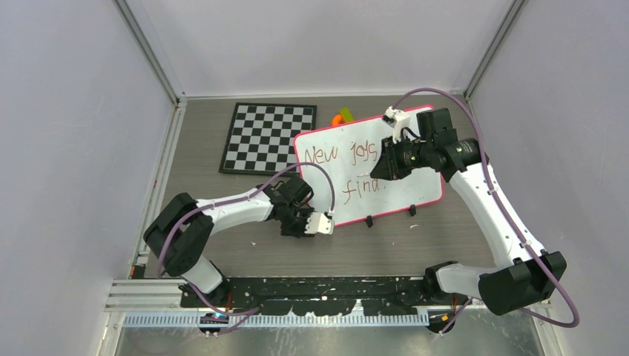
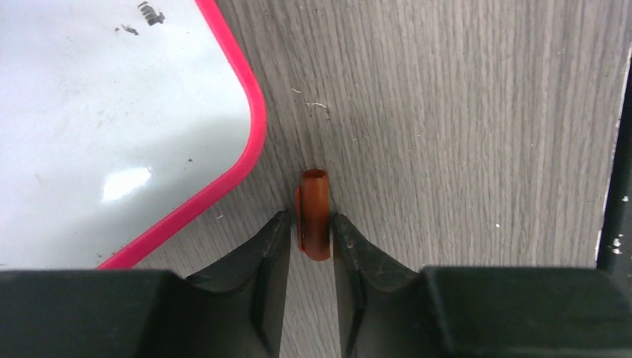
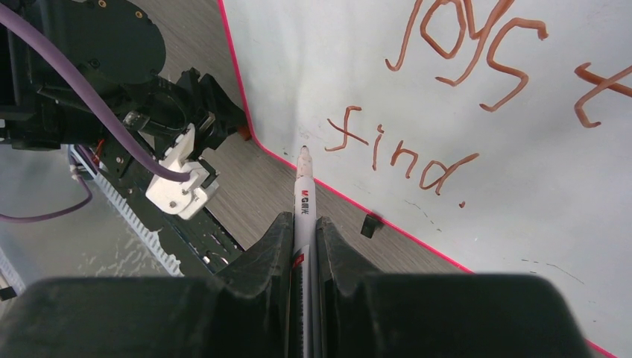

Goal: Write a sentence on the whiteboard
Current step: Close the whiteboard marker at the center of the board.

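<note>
1. At the overhead frame's centre, the whiteboard (image 1: 400, 194) bears the sentence (image 1: 361, 185), full stop included; writing seems done.
2. The right gripper (image 3: 303, 220) clamps the marker (image 3: 303, 195), the left gripper (image 2: 311, 221) is closing on the cap (image 2: 314, 205); recapping probably remains.

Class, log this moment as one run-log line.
left end effector: closing on marker cap | right end effector: shut on marker | sentence: written on whiteboard

The whole desk (image 1: 259, 254) is seen from high above, behind the arm bases. Each wrist view is taken close above it, angled downward. The near-left corner of the whiteboard (image 1: 393, 194) is shared by all three.
</note>
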Tool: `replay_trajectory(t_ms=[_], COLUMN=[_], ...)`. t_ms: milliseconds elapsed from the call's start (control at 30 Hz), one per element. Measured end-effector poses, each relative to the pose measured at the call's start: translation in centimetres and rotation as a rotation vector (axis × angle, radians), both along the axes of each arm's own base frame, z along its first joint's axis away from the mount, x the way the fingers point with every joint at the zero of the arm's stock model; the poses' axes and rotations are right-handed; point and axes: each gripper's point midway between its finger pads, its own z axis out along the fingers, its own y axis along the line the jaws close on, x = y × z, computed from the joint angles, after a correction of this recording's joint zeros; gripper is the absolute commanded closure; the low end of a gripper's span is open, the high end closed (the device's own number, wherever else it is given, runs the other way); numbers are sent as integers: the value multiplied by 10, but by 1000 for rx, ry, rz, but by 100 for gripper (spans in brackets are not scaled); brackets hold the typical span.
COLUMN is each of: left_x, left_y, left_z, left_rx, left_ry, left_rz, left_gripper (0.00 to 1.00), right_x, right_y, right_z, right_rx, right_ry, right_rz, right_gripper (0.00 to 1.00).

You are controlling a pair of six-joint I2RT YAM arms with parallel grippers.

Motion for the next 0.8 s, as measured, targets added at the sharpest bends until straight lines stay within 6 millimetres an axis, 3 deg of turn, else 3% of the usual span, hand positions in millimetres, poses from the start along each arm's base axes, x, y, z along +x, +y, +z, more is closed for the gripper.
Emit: replay_trajectory(t_ms=[233,333,467,633,800], left_x=[-10,-26,-35,-19,-5], left_y=[9,19,14,-1,-11], left_z=[2,15,63,137,194], left_rx=[34,51,4,-122,-252], left_ry=[53,107,148,103,50], left_rz=[50,81,99,165,242], left_gripper=[96,100,100,100,100], right_x=[-1,-2,0,-1,-19], right_y=[-1,0,7,26,54], right_z=[-1,-1,3,11,21], right_rx=[-3,-1,23,76,182], right_ry=[7,15,32,64,130], right_rz=[0,3,27,88,180], right_gripper=[100,100,100,100,100])
